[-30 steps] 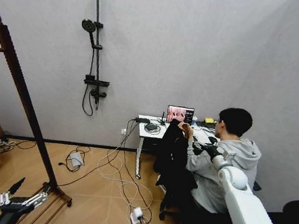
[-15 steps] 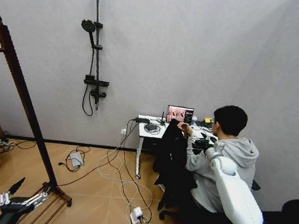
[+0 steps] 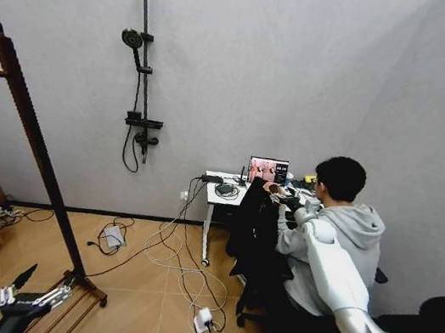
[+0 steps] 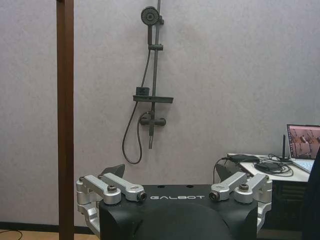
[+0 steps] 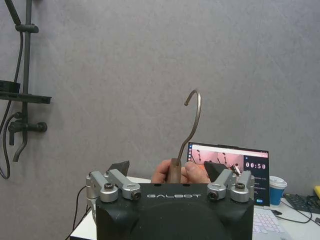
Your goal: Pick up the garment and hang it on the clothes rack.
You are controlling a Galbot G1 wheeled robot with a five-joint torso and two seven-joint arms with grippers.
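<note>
The right tool (image 5: 167, 172) was stretched out toward the seated person, its fingers spread wide with the neck of a hanger (image 5: 192, 127) standing in the gap between them. The person's hand (image 5: 180, 172) held that hanger just beyond the fingertips, its metal hook rising above the tool. Below the hand hung the garment (image 3: 257, 224), a dark drape beside the chair and in front of the surface (image 3: 227, 191) carrying the laptop (image 3: 267, 171).

The main hazard was the handover itself. The person's knuckles sat right where the fingers would press together, so a careless closing could nip the hand instead of the hanger neck. If the tool closed too high, on the thin hook wire, the coat's weight could twist the hanger and let it slip through. A release by the person before the grip was firm would probably drop the coat to the floor among the cables.

The clothes rack (image 3: 33, 137) stood well apart from the right tool, on the far left. The left tool (image 4: 175, 172) was parked low near the rack's foot, fingers spread and empty.
</note>
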